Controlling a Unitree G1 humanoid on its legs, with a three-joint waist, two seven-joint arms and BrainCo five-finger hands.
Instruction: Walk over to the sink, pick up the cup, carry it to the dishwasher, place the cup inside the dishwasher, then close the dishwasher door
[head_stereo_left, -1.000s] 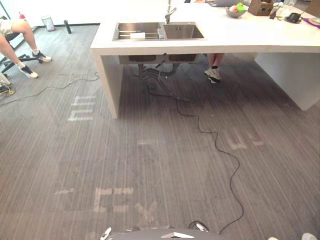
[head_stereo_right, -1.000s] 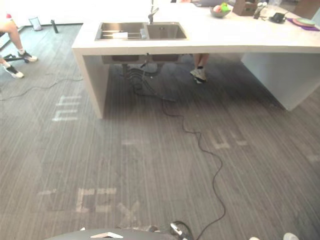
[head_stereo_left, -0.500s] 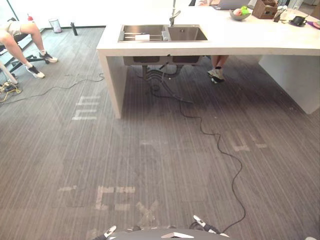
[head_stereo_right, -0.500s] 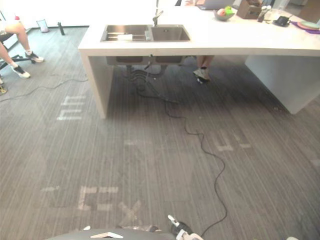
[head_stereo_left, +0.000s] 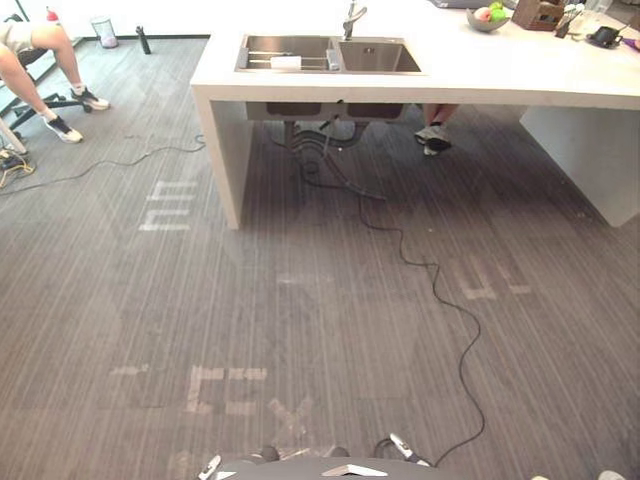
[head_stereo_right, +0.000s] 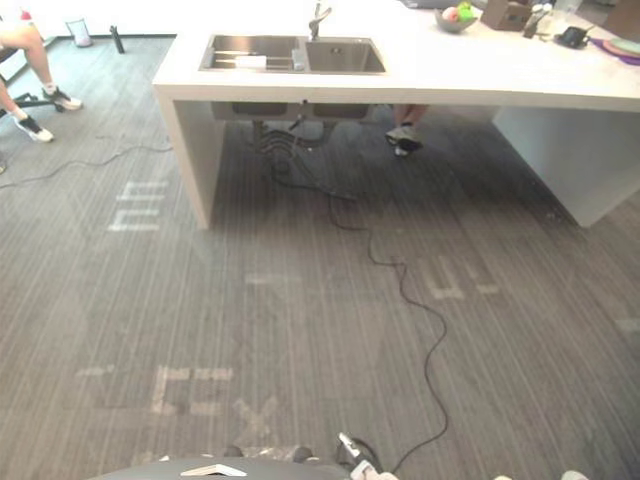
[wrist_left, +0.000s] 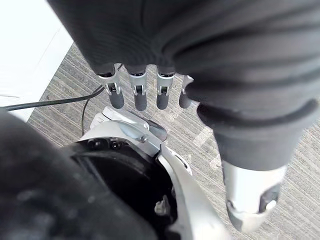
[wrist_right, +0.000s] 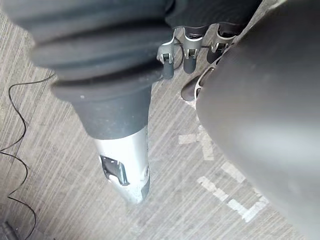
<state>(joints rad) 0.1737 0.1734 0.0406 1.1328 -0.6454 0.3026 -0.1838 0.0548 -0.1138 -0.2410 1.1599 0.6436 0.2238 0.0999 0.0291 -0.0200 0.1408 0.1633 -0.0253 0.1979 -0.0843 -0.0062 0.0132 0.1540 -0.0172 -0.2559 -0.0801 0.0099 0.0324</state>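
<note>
A wide stretch of grey striped carpet floor (head_stereo_left: 300, 300) lies between the robot and a long white tabletop (head_stereo_left: 500, 75) at the far side of the room. Set into the tabletop's left end is a steel double sink (head_stereo_left: 380, 60) with a faucet (head_stereo_left: 351, 18) behind it. In the left basin a small white object (head_stereo_left: 285, 62) rests on a rack; it may be the cup, though it is too small to tell for certain. A fruit bowl (head_stereo_left: 487, 18) stands further right on the tabletop. One person sits at the far left (head_stereo_left: 40, 50), and another person's shoes (head_stereo_left: 432, 135) show under the tabletop.

The left hand (wrist_left: 140, 95) hangs at the robot's side with fingers relaxed and nothing in them. The right hand (wrist_right: 192, 57) hangs the same way, loose and empty.

The walk to the sink is the step in hand. A cup of that kind is likely light and rigid, perhaps wet and slippery from the basin, and could chip if knocked against steel. Wrapping fingers and thumb round its body, rather than pinching the rim, looks the safer hold.
</note>
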